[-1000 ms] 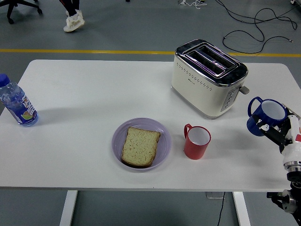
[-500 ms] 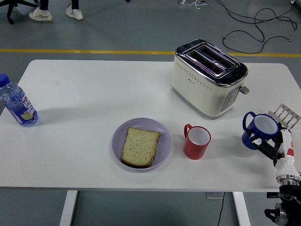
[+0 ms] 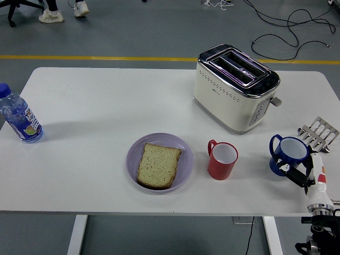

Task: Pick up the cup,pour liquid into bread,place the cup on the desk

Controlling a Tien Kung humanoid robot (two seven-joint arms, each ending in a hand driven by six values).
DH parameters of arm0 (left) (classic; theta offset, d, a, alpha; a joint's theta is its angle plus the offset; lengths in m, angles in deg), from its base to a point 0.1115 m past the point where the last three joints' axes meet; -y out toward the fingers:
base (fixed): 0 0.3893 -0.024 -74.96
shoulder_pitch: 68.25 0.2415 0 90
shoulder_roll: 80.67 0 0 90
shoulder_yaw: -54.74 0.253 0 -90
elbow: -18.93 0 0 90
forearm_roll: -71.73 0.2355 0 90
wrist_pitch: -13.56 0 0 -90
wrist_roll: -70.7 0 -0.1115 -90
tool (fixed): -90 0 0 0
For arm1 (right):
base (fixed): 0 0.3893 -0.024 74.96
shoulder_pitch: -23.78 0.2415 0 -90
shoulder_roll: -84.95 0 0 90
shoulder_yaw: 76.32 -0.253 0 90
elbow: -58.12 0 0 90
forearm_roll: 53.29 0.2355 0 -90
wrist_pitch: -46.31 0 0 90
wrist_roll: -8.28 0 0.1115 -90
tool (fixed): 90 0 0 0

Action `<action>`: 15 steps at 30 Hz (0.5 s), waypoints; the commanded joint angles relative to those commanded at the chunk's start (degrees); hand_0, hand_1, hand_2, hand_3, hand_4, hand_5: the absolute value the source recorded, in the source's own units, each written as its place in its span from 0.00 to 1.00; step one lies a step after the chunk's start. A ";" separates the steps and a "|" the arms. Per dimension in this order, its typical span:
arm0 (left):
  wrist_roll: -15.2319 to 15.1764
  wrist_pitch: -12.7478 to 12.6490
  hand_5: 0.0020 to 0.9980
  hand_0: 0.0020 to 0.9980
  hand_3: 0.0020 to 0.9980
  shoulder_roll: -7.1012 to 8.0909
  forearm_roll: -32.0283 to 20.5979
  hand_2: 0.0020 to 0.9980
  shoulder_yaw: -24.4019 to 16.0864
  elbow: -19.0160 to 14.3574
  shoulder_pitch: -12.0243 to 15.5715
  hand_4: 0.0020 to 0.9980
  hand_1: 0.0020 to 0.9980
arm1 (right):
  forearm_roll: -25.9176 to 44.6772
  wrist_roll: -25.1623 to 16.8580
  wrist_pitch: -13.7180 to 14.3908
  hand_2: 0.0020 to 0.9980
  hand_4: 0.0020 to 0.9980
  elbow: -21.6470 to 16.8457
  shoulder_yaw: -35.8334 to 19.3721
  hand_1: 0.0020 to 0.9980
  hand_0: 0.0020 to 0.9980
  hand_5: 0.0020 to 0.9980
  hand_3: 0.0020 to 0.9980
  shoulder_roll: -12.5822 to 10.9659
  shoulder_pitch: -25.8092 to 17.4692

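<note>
A blue cup point(image 3: 287, 153) with a white inside stands low at the table's right front, its handle to the left. My right hand point(image 3: 298, 174) comes up from the lower right corner, and its fingers are curled against the cup's lower right side. A slice of bread point(image 3: 158, 164) lies on a purple plate point(image 3: 183, 148) at the front middle. A red cup point(image 3: 222, 159) stands just right of the plate. My left arm is out of view.
A cream toaster point(image 3: 235, 87) stands behind the red cup. A silver metal rack point(image 3: 319, 133) lies right of the blue cup near the table's edge. A blue water bottle point(image 3: 19, 116) stands at the far left. A person's feet point(image 3: 52, 14) show on the floor beyond the table.
My right hand has carried the blue cup down and slightly left, from raised near the right edge to low over the table. The metal rack behind it has come into view.
</note>
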 joint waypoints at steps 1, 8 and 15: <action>0.00 -0.01 0.93 0.66 0.60 0.00 -0.06 0.71 0.04 0.00 0.01 0.34 0.69 | -0.03 0.01 -0.01 0.48 0.63 0.11 0.16 0.33 0.38 0.01 0.53 0.04 0.08; -0.03 -0.01 0.93 0.66 0.61 -0.01 -0.35 0.71 0.41 0.00 -0.02 0.34 0.69 | -0.05 0.20 -0.16 0.48 0.63 0.90 1.16 0.33 0.38 0.01 0.53 0.18 0.76; -0.01 0.00 0.93 0.66 0.60 -0.02 -0.24 0.71 0.37 0.00 -0.30 0.34 0.69 | -0.24 0.61 -0.36 0.49 0.63 2.29 1.70 0.34 0.38 0.01 0.53 0.75 2.00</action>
